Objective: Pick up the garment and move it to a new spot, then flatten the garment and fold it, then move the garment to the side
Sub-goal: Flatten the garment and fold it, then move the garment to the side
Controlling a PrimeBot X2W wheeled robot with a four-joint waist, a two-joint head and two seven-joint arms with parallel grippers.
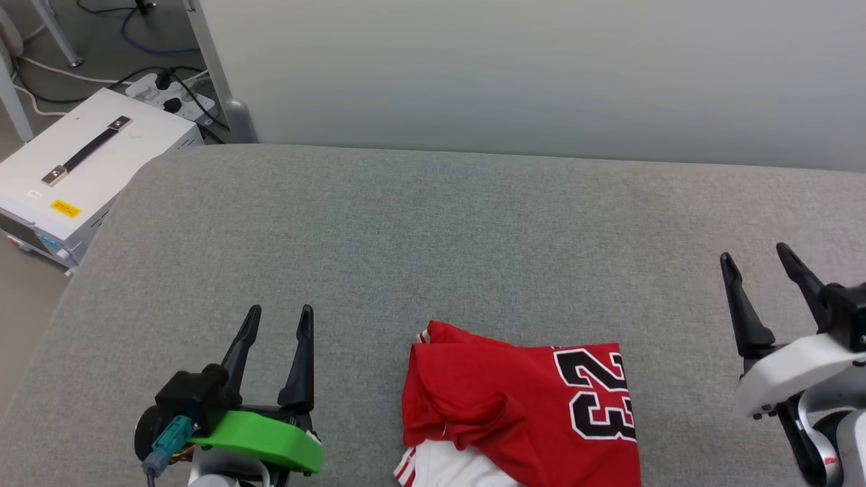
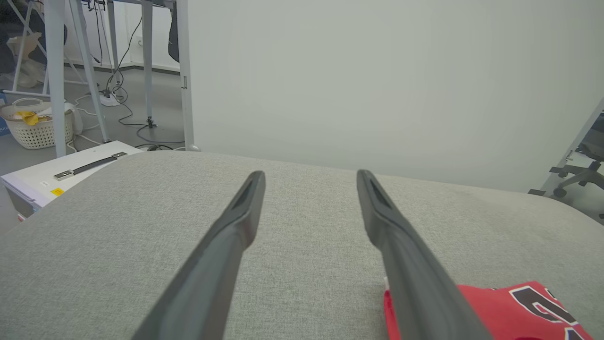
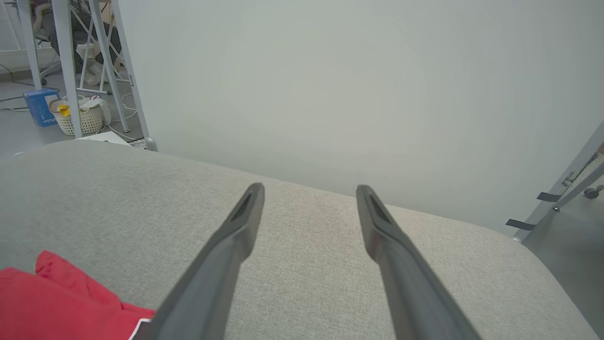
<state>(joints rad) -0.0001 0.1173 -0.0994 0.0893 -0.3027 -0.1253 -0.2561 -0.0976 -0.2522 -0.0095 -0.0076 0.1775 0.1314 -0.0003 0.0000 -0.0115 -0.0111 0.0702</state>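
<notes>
Head view shows the garment [image 1: 514, 399] looking bunched, left tool [image 1: 279, 311] and right tool [image 1: 755, 253] wide and empty either side of it, so grabbing it to move it seems next.

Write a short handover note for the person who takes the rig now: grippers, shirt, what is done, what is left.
Left gripper: open, empty, left of the shirt, not touching it.
Right gripper: open, empty, right of the shirt and well apart from it.
Shirt: on the grey surface, at its near edge, between the grippers. It is bunched, with the number facing up, the left part rumpled and a white sleeve at the near edge.
Done: cannot tell; no neat fold shows.
Left, probably: pick up, move, flatten, fold, put aside.
</notes>
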